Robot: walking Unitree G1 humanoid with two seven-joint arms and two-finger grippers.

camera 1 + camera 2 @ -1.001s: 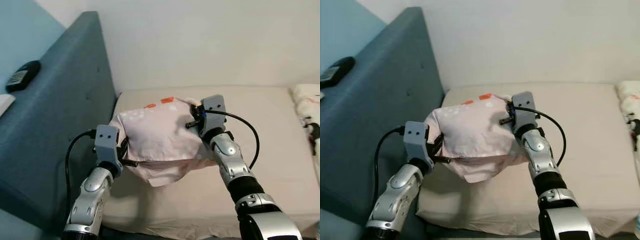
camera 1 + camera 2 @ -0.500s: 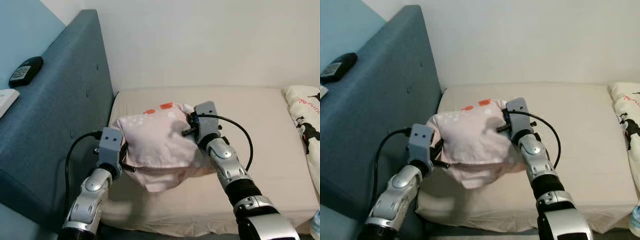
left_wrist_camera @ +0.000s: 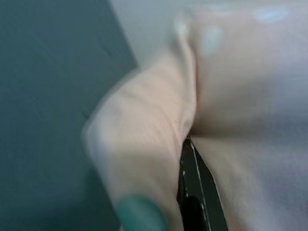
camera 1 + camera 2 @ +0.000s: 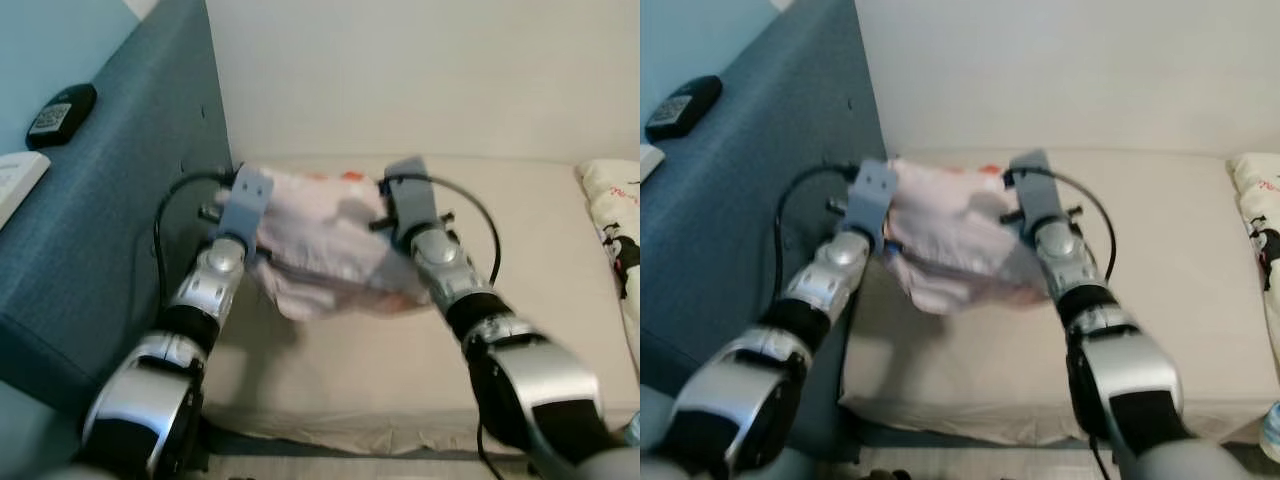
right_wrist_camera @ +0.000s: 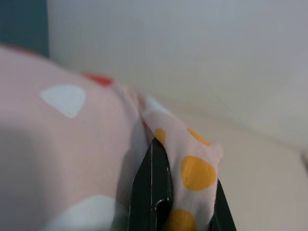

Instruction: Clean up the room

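Left tool (image 4: pixel 262 215): fingers pinched on one side edge of the pink pillow (image 4: pixel 320 240). Right tool (image 5: pixel 166 192): fingers clamped on the spotted corner opposite. Pillow: carried between both tools above the bed (image 4: pixel 560 290), near the blue headboard (image 4: pixel 120 220). Handling, judged: light, soft, sagging in the middle; best held by side seams or corners.

Left arm: stretched forward, left gripper (image 4: pixel 262 222) pinched onto the pillow's (image 4: pixel 320 245) left side. Right arm: stretched forward alongside, right gripper (image 4: pixel 385 215) pinched onto the right side. Pillow held between both, raised.
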